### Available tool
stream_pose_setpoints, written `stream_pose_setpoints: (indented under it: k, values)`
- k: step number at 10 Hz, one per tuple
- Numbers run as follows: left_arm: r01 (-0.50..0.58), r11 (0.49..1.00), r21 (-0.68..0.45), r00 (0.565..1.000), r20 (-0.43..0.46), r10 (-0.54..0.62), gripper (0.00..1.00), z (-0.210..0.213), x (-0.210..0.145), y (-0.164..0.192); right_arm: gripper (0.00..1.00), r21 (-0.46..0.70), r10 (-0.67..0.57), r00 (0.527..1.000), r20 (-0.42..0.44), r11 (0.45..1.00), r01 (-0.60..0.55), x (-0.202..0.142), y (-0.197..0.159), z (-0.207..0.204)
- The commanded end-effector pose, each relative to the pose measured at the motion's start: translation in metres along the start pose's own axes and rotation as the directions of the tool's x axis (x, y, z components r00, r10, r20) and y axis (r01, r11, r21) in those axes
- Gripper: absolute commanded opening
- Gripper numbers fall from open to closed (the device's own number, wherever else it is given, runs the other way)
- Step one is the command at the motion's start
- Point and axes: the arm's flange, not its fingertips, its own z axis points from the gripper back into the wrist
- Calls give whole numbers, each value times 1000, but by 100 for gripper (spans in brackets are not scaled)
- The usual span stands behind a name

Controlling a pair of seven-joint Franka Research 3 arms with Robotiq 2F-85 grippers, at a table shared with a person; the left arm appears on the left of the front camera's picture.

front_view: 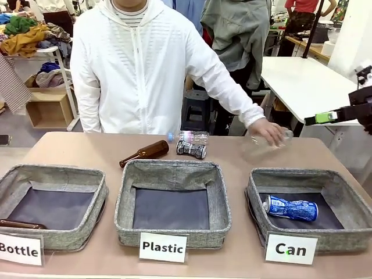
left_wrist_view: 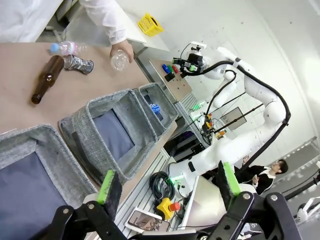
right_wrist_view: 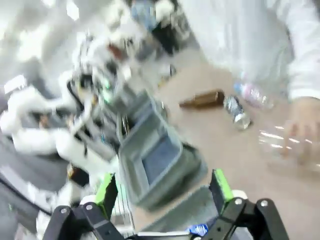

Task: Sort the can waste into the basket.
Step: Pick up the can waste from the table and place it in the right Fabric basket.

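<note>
The blue and white crushed can [front_view: 290,209] lies inside the grey basket [front_view: 349,200] carded "Can", at the right. It also shows in the left wrist view, the can [left_wrist_view: 154,108] in that basket [left_wrist_view: 167,112]. The black patterned can [front_view: 191,149] lies on the table behind the middle bin, also seen as the black can [left_wrist_view: 79,63] and, blurred, the black can [right_wrist_view: 237,112]. My right gripper [front_view: 322,118] hangs open and empty high at the right edge, above the far right of the table; its view [right_wrist_view: 162,187] is blurred. My left gripper [left_wrist_view: 167,182] is open, empty, and off the table's near side.
The "Plastic" bin [front_view: 125,200] stands in the middle and the "Bottle" bin [front_view: 93,180] at the left holds a brown bottle [front_view: 20,224]. Another brown bottle [front_view: 145,153] and a clear bottle [front_view: 189,137] lie near the black can. The person's hand [front_view: 267,131] rests on a clear bottle [front_view: 258,144] behind the Can basket.
</note>
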Motion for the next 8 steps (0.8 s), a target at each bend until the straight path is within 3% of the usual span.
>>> stream_pose_setpoints:
  k: [1,2,3,8]
  values:
    - [-11,1000,-15,1000,17,11,100,-2,1,-4,100,-27,-38,823,567,998,65,-9,13,-11]
    - [-11,1000,-15,1000,17,11,100,-2,1,-4,100,-52,-13,842,539,998,48,-7,11,-13]
    - [-11,1000,-15,1000,17,11,100,-2,1,-4,100,4,-53,986,159,999,53,-10,-1,2]
    - [-11,1000,-15,1000,17,11,100,-2,1,-4,100,4,-53,986,159,999,53,-10,-1,2]
